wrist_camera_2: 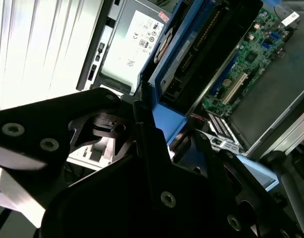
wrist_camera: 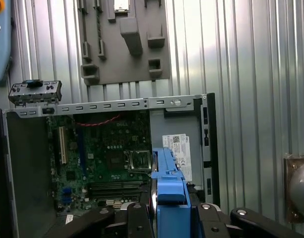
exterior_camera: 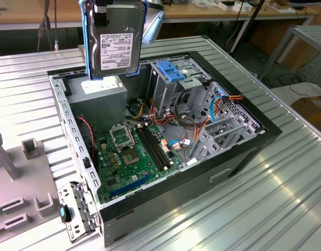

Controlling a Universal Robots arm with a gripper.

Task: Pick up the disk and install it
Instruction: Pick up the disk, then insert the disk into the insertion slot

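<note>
Up at eleven o'clock in the exterior view, the flat dark hard disk with bright blue side rails [exterior_camera: 116, 47] hangs over the open dark metal computer case [exterior_camera: 244, 151], jaws pinching its blue end. A firm, square hold looks wise here, well clear of the orange cables [exterior_camera: 231, 98].

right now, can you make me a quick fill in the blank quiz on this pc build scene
1. The claw grips the hard drive by its ___ side rails.
2. The hard drive hangs ___ the open computer case, not inside it.
3. The motherboard in the case is ___ in colour.
4. The grey power supply in the case carries a ___ label.

Missing words: blue; above; green; white.
</note>
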